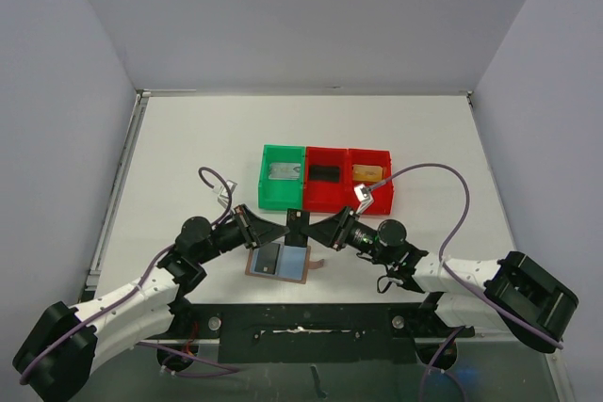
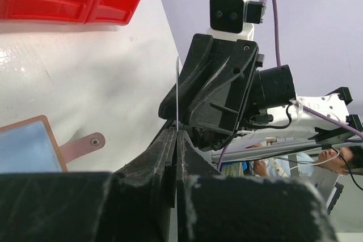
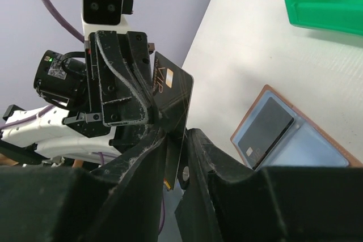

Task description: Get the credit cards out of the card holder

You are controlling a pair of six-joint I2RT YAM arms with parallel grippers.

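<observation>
The brown card holder (image 1: 296, 265) lies open just in front of the arms, blue inside, with a dark credit card (image 1: 268, 259) in its left half; the right wrist view shows that card (image 3: 265, 131) too. Above the holder both grippers meet on one black credit card (image 1: 298, 223) held flat. My left gripper (image 2: 177, 134) is shut on the card's edge (image 2: 177, 94). My right gripper (image 3: 177, 134) has the same card (image 3: 173, 86) between its fingers with hardly any gap; whether they press on it does not show.
Behind the grippers stand a green bin (image 1: 283, 176) with a silver card, a red bin (image 1: 326, 179) with a black card and a second red bin (image 1: 371, 176) with a gold card. The holder's strap tab (image 2: 85, 143) lies on the white table.
</observation>
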